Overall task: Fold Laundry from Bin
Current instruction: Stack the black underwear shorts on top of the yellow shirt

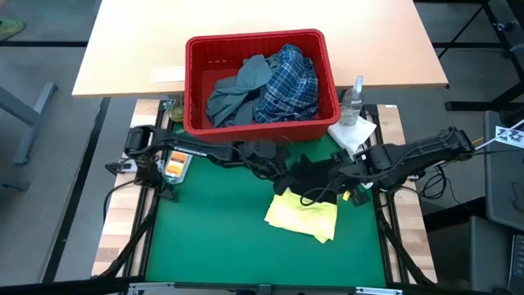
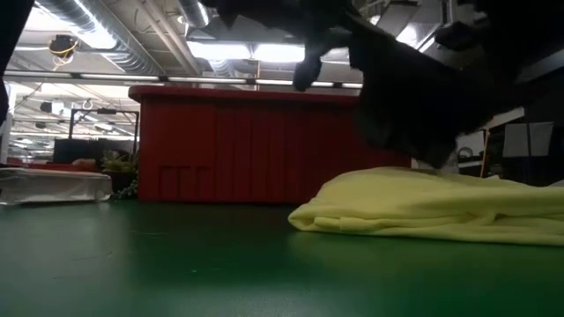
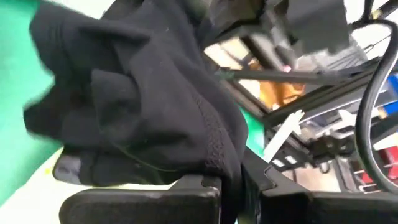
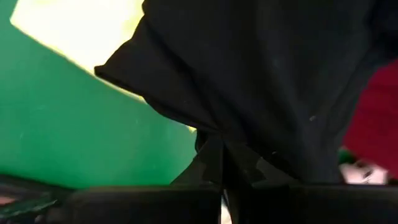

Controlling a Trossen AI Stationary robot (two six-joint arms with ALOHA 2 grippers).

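Left pincer: clamped on the dark navy garment, in front of the red bin.
Right pincer: clamped on the same cloth.
Risk: it hangs bunched over the yellow garment and could drag it.
Bin: plaid shirt and grey-blue garment wait inside.

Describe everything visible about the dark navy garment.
The dark navy garment is soft knit cloth with a stitched hem, almost black, bunched and crumpled rather than folded. It hangs in the air over the green mat, between the two arms, just above the yellow garment, in front of the red bin. The left gripper and the right gripper are each shut on a pinch of its fabric, and loose folds droop between them.
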